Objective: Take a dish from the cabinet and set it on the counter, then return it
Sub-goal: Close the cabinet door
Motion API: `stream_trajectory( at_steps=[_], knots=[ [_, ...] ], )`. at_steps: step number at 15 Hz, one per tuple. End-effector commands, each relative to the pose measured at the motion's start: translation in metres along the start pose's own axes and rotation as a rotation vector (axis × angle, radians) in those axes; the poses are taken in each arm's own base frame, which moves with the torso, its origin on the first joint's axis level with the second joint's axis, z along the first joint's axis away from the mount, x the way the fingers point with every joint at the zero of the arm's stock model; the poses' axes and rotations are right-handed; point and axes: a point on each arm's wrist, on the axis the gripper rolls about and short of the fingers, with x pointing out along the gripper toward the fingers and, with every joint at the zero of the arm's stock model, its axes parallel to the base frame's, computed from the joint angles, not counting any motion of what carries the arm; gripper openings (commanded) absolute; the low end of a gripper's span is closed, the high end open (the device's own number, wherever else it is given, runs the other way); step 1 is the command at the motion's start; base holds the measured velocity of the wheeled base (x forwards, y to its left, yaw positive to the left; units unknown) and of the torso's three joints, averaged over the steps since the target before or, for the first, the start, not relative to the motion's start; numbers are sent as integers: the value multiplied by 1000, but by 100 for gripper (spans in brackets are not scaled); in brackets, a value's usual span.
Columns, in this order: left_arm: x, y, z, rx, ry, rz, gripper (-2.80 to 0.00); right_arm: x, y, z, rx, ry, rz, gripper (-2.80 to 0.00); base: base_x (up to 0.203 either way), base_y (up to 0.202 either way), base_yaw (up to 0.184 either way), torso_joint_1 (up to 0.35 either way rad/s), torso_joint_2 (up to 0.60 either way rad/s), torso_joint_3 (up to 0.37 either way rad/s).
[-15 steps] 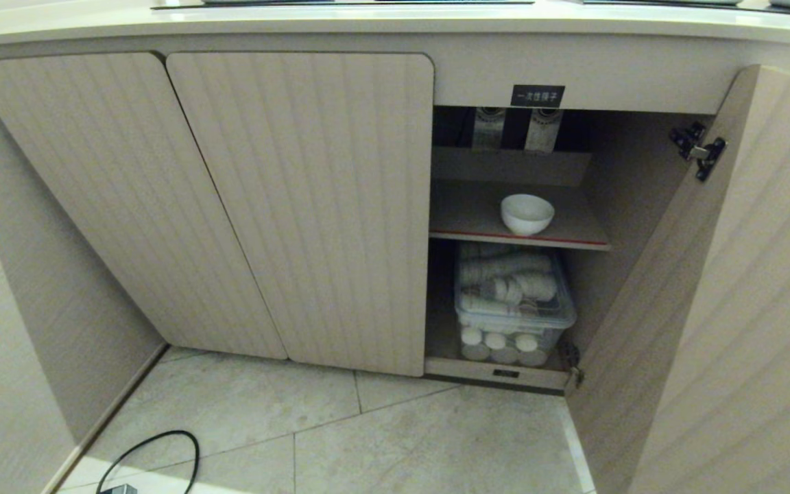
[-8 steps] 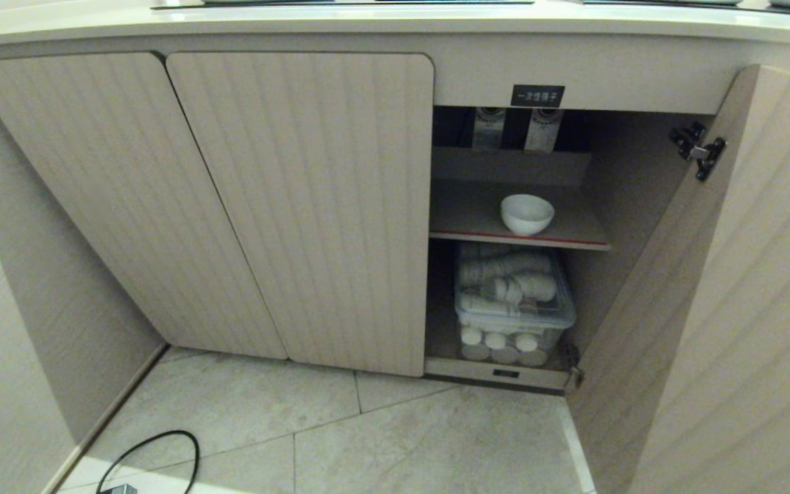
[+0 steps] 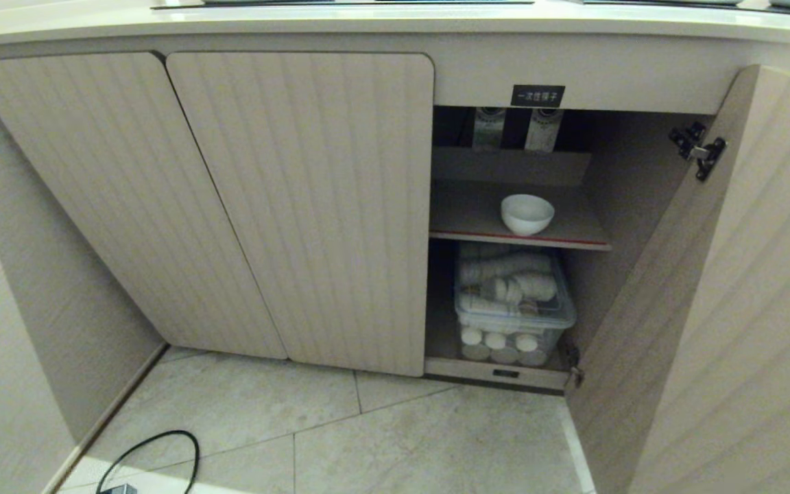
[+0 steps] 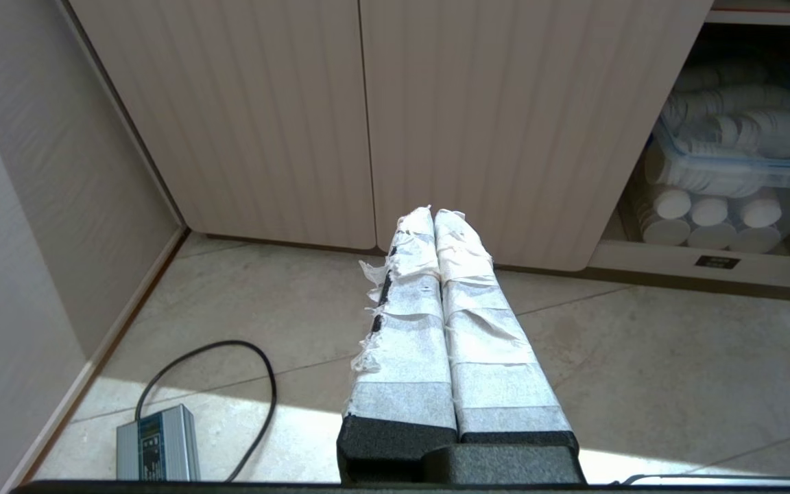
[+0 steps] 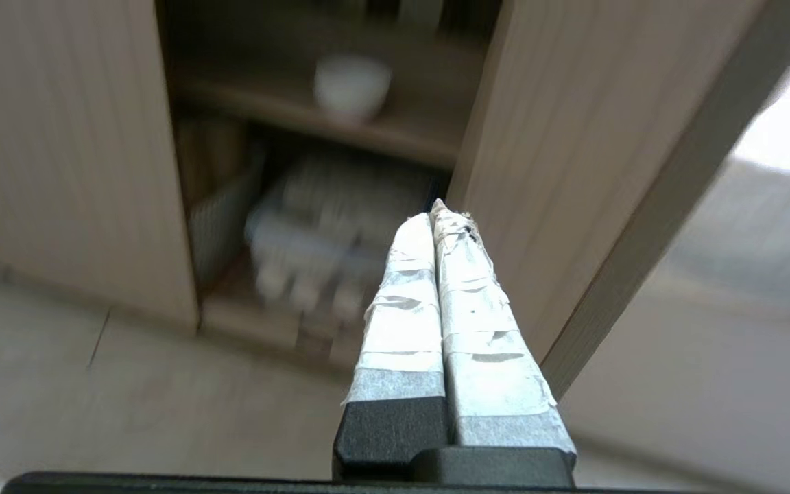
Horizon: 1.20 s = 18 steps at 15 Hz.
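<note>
The small glossy white ceramic bowl sits upright on the red-edged shelf inside the open beige ribbed cabinet, below the cream bench. The right claw, fingers pressed together and empty, points toward the opening. The left claw, likewise closed and empty, hangs over the tiled floor.

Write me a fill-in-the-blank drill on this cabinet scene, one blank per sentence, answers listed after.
1. The white dish sits on the cabinet's red-edged ____.
2. The cabinet door on the robot's right stands ____.
3. The clear bin below the dish holds stacked white ____.
4. The right gripper, outside the cabinet, has its jaws ____.

Missing words: shelf; open; cups; shut
</note>
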Motion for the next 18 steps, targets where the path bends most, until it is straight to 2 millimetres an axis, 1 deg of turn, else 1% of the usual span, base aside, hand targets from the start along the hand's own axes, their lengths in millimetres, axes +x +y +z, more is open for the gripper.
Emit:
stream_trajectory(
  at_steps=[1, 3, 8, 10, 11, 13, 18],
  knots=[
    [0, 0, 0, -1, 1, 0, -280, -1, -2, 11, -4, -95, -22, -280, 0, 0, 0, 0, 0, 0],
    [0, 0, 0, -1, 1, 0, -280, -2, -3, 19, 2, -171, -33, -280, 0, 0, 0, 0, 0, 0],
    [0, 0, 0, -1, 1, 0, -280, -2, -4, 24, 4, -194, -20, -280, 0, 0, 0, 0, 0, 0],
    [0, 0, 0, -1, -1, 0, -280, 7, -5, 28, 1, -183, 1, -280, 0, 0, 0, 0, 0, 0],
    [0, 0, 0, -1, -1, 0, -280, 11, -5, 31, 0, -225, 5, -280, 0, 0, 0, 0, 0, 0],
    [0, 0, 0, -1, 1, 0, -280, 18, -5, 33, -8, -267, 74, -280, 0, 0, 0, 0, 0, 0],
    [0, 0, 0, -1, 1, 0, -280, 25, -6, 44, 32, -334, 167, -280, 0, 0, 0, 0, 0, 0]
  ],
)
